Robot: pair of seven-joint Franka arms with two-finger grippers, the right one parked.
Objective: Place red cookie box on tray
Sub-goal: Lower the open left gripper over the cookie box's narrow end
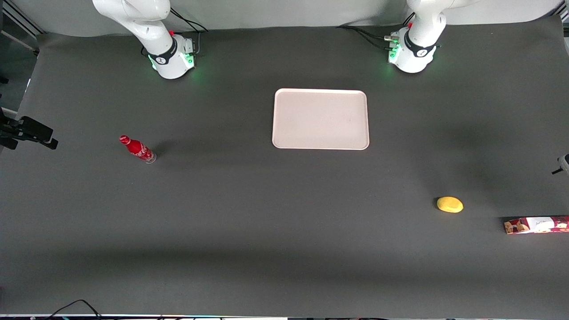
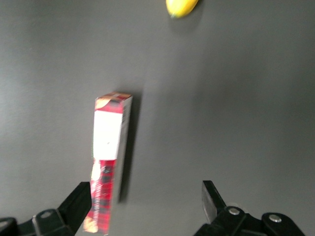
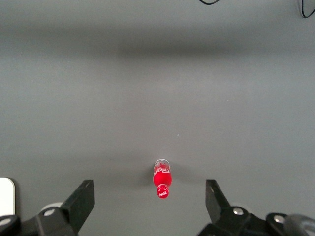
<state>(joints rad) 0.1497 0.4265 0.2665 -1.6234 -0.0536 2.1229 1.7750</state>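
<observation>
The red cookie box (image 1: 537,224) lies at the working arm's end of the table, nearer the front camera than the tray, and the picture's edge cuts it off. In the left wrist view the red cookie box (image 2: 110,157) rests on a long narrow side, white panel and red print showing. My gripper (image 2: 146,201) hovers above the table, open, with its fingers wide apart. One end of the box sits just inside one finger (image 2: 78,201), and nothing is held. The pale pink tray (image 1: 320,118) lies bare in the middle of the table, near the arm bases.
A yellow lemon (image 1: 450,204) lies beside the box, toward the tray; the lemon (image 2: 181,6) also shows in the left wrist view. A small red soda bottle (image 1: 138,149) stands toward the parked arm's end. A bit of the working arm (image 1: 563,165) pokes in at the edge.
</observation>
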